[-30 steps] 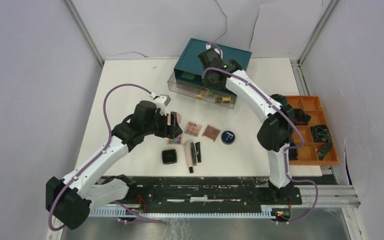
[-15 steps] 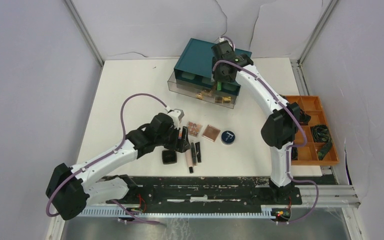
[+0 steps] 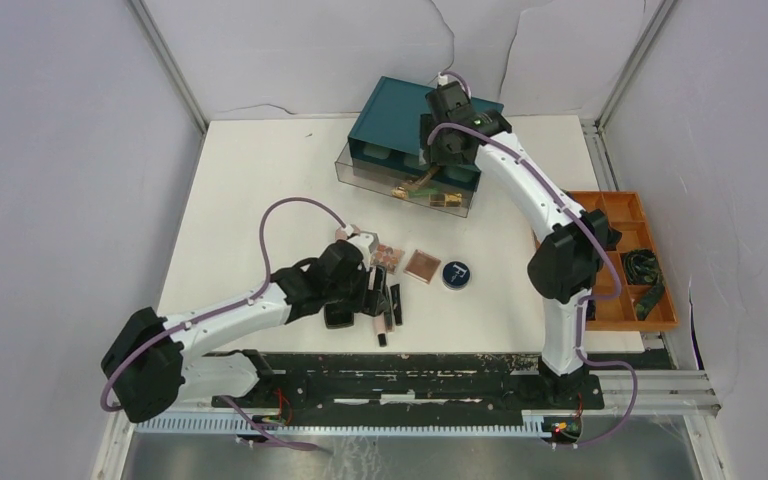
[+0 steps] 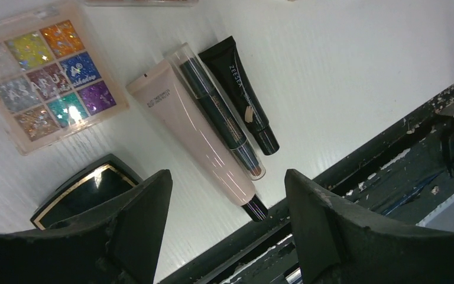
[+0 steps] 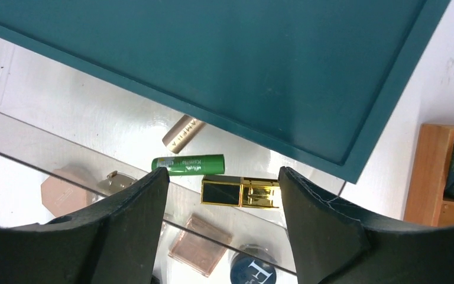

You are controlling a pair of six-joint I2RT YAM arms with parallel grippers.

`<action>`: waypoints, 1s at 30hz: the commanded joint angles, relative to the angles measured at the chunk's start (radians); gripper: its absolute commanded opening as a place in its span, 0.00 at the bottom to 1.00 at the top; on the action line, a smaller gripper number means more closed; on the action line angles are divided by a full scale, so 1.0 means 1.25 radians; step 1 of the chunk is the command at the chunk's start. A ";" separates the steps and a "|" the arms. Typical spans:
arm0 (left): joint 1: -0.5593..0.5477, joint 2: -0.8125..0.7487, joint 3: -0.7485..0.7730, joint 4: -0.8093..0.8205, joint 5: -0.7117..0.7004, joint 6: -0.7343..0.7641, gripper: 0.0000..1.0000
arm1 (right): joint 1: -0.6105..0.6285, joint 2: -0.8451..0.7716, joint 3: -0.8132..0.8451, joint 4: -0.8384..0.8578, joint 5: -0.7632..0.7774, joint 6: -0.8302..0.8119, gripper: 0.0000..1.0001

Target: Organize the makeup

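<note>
The pale pink tube (image 4: 192, 133) lies on the white table (image 4: 343, 47) to the left of two dark slim tubes (image 4: 239, 94), with the glitter palette (image 4: 47, 77) at 10 o'clock and the black square compact (image 4: 86, 189) at 8 o'clock. The left gripper (image 4: 226, 177) hovers above them, released and empty. At the table's 12 o'clock, the green tube (image 5: 187, 164) and the gold lipstick (image 5: 239, 192) lie in the clear tray (image 5: 94, 112) by the teal box (image 5: 213, 59). The right gripper (image 5: 223, 177) above them is spread wide, holding nothing.
</note>
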 commanded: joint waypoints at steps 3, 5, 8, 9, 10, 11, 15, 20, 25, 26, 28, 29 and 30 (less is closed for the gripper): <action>-0.028 0.032 -0.029 0.071 -0.066 -0.085 0.69 | 0.000 -0.092 -0.038 0.029 0.000 -0.012 0.75; -0.029 0.037 -0.034 0.071 -0.082 -0.103 0.64 | 0.001 -0.107 -0.065 0.034 -0.002 -0.008 0.74; -0.029 0.051 -0.031 0.069 -0.102 -0.123 0.61 | 0.001 -0.131 -0.106 0.047 -0.003 -0.007 0.75; -0.029 0.059 -0.028 0.068 -0.107 -0.128 0.61 | 0.001 -0.137 -0.117 0.051 -0.003 -0.009 0.74; -0.030 0.070 -0.025 0.068 -0.111 -0.132 0.61 | 0.001 -0.141 -0.125 0.052 -0.003 -0.012 0.75; -0.031 0.080 -0.021 0.068 -0.114 -0.135 0.61 | 0.001 -0.145 -0.131 0.053 -0.002 -0.015 0.74; -0.032 0.119 -0.008 0.078 -0.111 -0.151 0.61 | 0.000 -0.153 -0.141 0.052 0.002 -0.026 0.74; -0.034 0.151 0.004 0.081 -0.115 -0.161 0.61 | -0.001 -0.159 -0.152 0.051 0.004 -0.027 0.74; -0.034 0.175 0.014 0.086 -0.119 -0.161 0.61 | -0.002 -0.174 -0.183 0.056 0.001 -0.030 0.73; -0.034 0.182 0.016 0.086 -0.119 -0.160 0.60 | -0.002 -0.176 -0.188 0.057 0.001 -0.030 0.73; -0.034 0.191 0.019 0.086 -0.118 -0.159 0.58 | -0.004 -0.181 -0.198 0.058 0.001 -0.029 0.73; -0.034 0.193 0.018 0.085 -0.119 -0.159 0.57 | -0.004 -0.183 -0.202 0.059 0.000 -0.027 0.73; -0.035 0.194 0.017 0.085 -0.120 -0.159 0.55 | -0.005 -0.185 -0.204 0.059 0.000 -0.027 0.73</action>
